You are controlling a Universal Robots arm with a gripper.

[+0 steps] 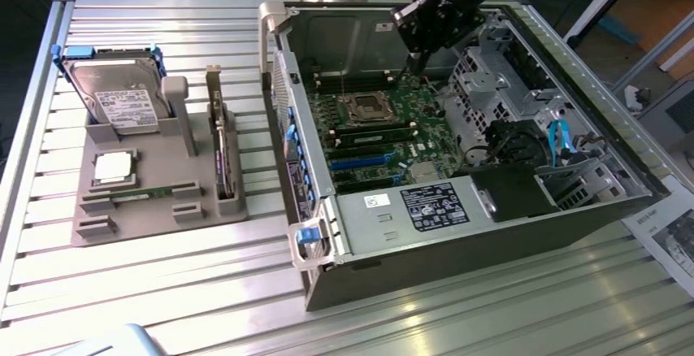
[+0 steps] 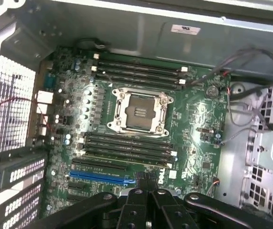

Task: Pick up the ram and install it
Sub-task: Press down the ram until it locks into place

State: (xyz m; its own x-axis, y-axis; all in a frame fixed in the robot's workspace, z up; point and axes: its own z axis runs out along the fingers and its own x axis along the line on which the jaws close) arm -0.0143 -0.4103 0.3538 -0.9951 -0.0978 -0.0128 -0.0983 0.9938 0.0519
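black two-finger gripper [image 2: 148, 191] closed, empty, hovers inside open grey metal computer case [image 1: 325, 35], over green motherboard [image 2: 193, 114]. long thin green ram stick [image 1: 139, 194] stands on edge in grey plastic holder tray [image 1: 162, 173], well apart at exterior view's left, on ribbed aluminium table [image 1: 162, 291].

No label [image 1: 434, 206] or sticker [image 2: 186, 29] text is legible.

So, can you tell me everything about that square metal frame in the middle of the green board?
That is the processor socket: a square, silvery metal frame around a dark recess that looks empty. It lies flat on the green motherboard inside the open computer case. Long dark memory slots run along two opposite sides. Nothing touches it.
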